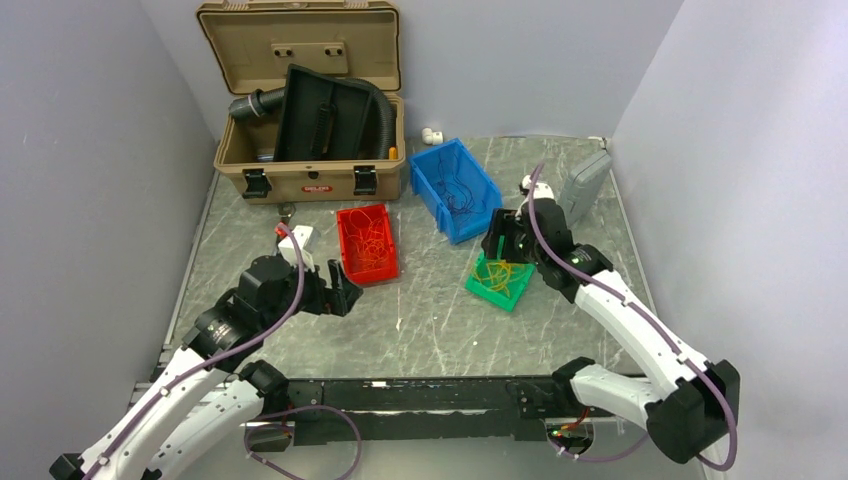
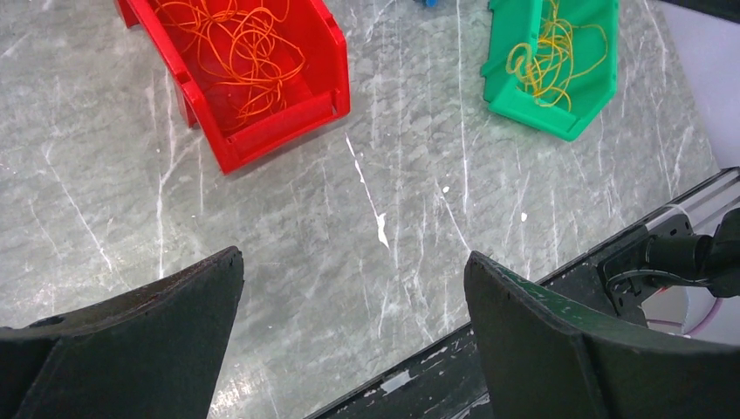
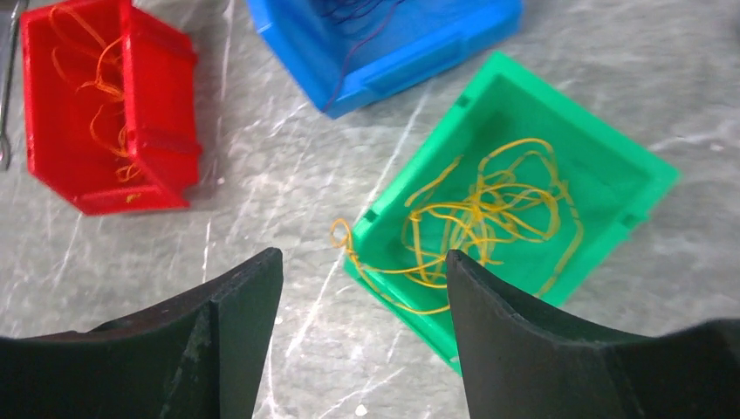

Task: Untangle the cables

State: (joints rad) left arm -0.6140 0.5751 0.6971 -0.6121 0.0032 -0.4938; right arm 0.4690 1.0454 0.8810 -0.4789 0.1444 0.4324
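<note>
Snagging looks the likeliest trouble. The yellow cables [image 3: 476, 214] lie as one loose knot in the green bin [image 3: 611, 133], thin strands crossing over and under each other. A pinch on a single strand would probably drag the whole clump, and perhaps the light bin with it, across the tabletop [image 2: 349, 227]. One yellow loop [image 3: 340, 236] hangs out over the bin's wall in the air above the tabletop, just ahead of the right gripper [image 3: 362, 279]. Closing on that loop without something to hold the rest down could tighten the knot instead of freeing it. Wire this thin could also slip between the pads or be missed altogether. The right gripper hovers above the bin's corner with its fingers spread wide and nothing between them. The left gripper [image 2: 353, 288] is equally wide open and empty, over bare tabletop just short of the red bin [image 2: 279, 122], so it is not placed to steady anything. In the red bin lie the orange cables [image 2: 240, 52], a similar springy scribble of curls. A few dark cables [image 1: 460, 190] lie in the blue bin [image 3: 419, 57], too faint to trace. As far as the views show, each colour keeps to its own bin, so the tangling seems to be within each clump.
</note>
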